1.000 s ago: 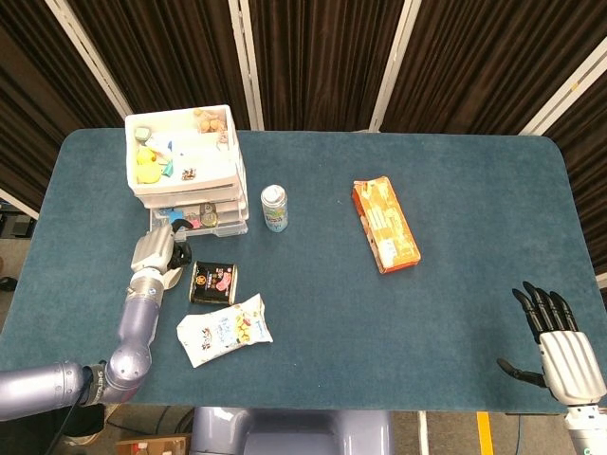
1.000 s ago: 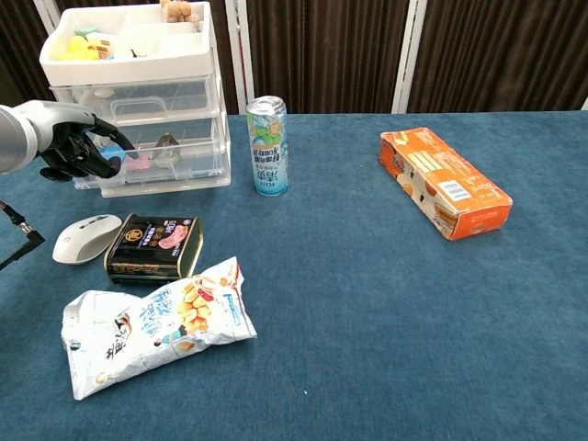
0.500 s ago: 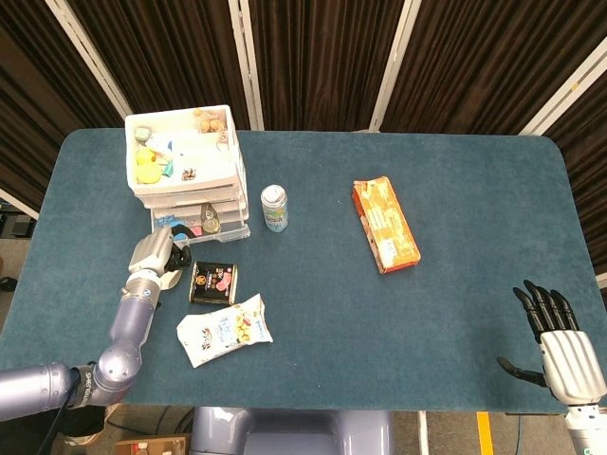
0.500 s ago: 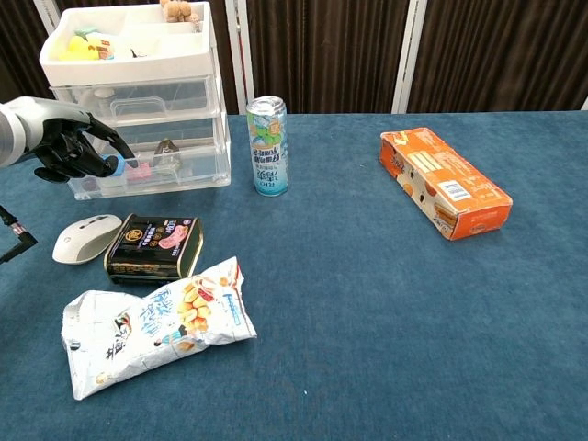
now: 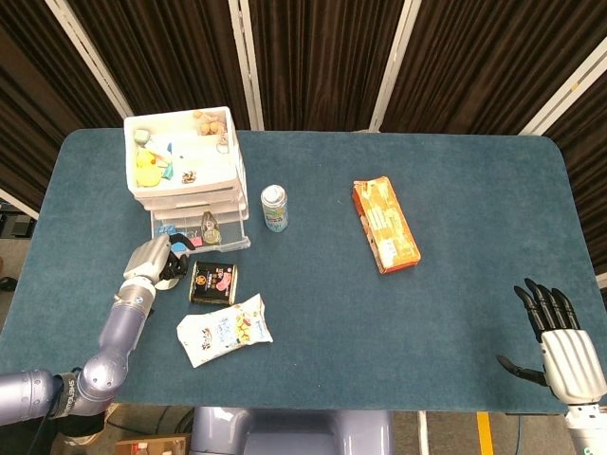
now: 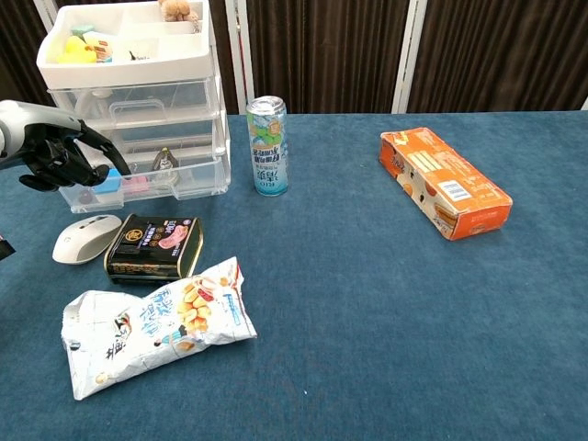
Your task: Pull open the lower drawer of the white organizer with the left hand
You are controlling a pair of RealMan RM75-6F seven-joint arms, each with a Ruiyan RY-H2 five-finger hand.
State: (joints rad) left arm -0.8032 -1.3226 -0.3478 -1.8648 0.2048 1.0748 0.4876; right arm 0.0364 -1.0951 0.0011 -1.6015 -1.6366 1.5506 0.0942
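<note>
The white organizer (image 5: 185,159) (image 6: 129,69) stands at the table's far left, its top tray full of small items. Its clear lower drawer (image 5: 202,233) (image 6: 152,180) is slid partway out toward the front and shows small colourful things inside. My left hand (image 5: 150,261) (image 6: 55,152) is at the drawer's front left corner, fingers curled over the front edge and holding it. My right hand (image 5: 560,346) rests near the front right corner of the table with its fingers apart and nothing in it.
A green can (image 5: 274,208) (image 6: 266,145) stands right of the organizer. In front of the drawer lie a white mouse (image 6: 84,237), a black tin (image 5: 213,282) (image 6: 153,246) and a snack bag (image 5: 224,329) (image 6: 152,323). An orange box (image 5: 385,224) (image 6: 447,181) lies centre right.
My left hand has drawn back toward the table's front, and the lower drawer has slid further out with it. The right hand has not moved.
</note>
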